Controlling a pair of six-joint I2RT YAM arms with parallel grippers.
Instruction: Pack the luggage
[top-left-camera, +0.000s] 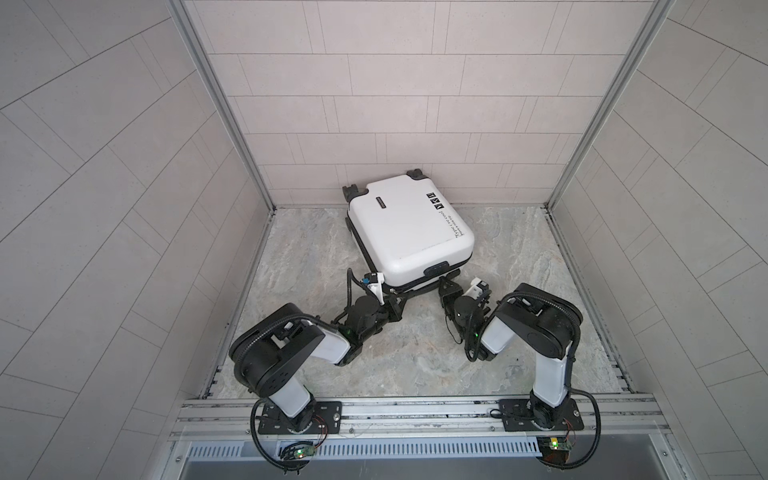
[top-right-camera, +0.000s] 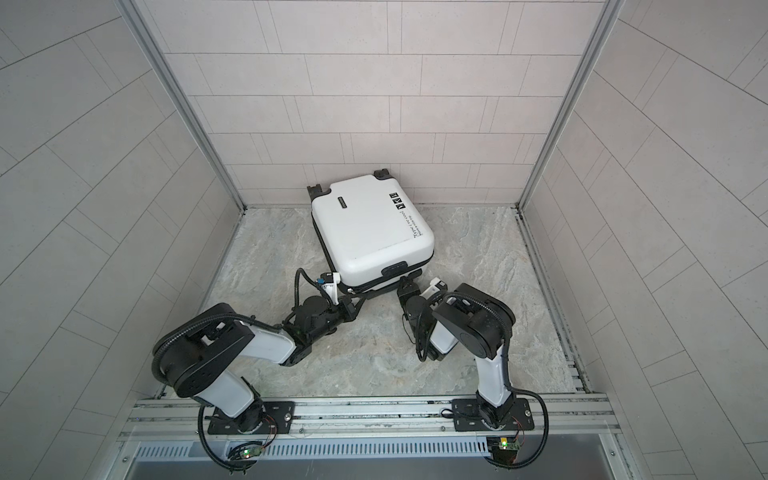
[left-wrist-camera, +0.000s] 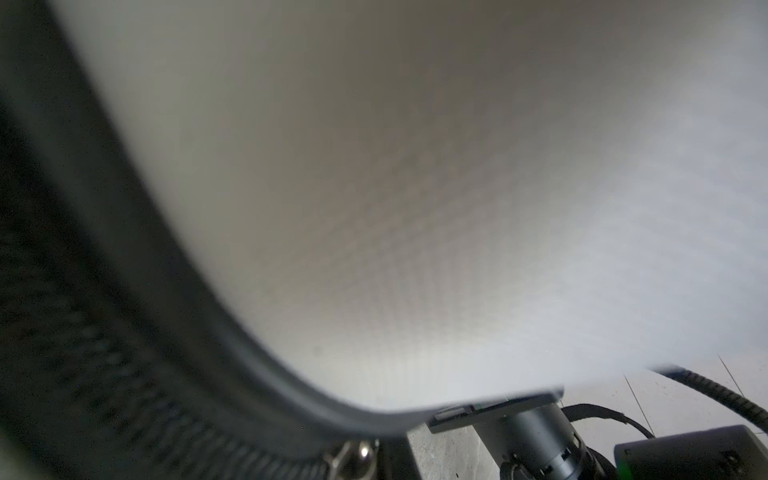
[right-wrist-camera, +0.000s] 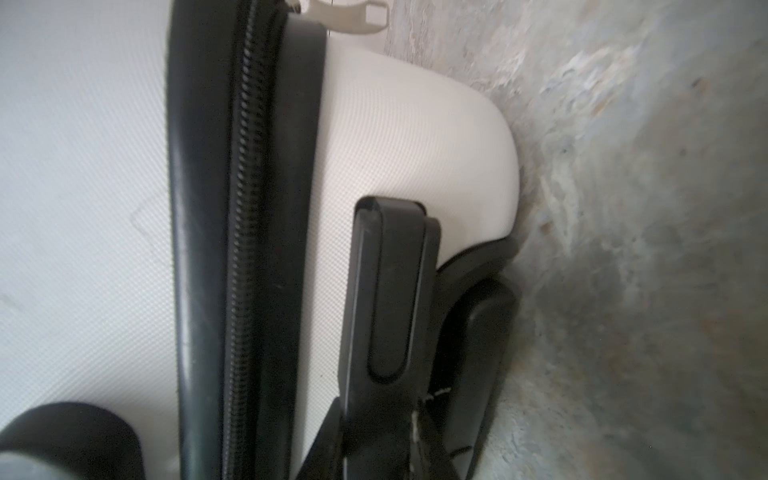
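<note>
Likely zipping: suitcase (top-left-camera: 409, 226) closed mid-frame, left gripper (top-left-camera: 395, 300) jaws fully closed, apparently on zipper pull (left-wrist-camera: 347, 453), right gripper (top-left-camera: 448, 283) jaws pinching lower shell (right-wrist-camera: 415, 137); next, steady drag along zipper (right-wrist-camera: 245, 208).

Left gripper (top-left-camera: 395, 301) closed — right gripper (top-left-camera: 446, 287) clamped

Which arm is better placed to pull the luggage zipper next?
Probably left: the left fingers are shut at the luggage corner beside the zipper pull; the right fingers hold its lower shell.

Grey marbled bench (top-left-camera: 374, 365), pale tiled walls (top-left-camera: 374, 104) on three sides of it, aluminium rail (top-left-camera: 415, 409) along its near edge, slotted grille (top-left-camera: 415, 451) beyond.
</note>
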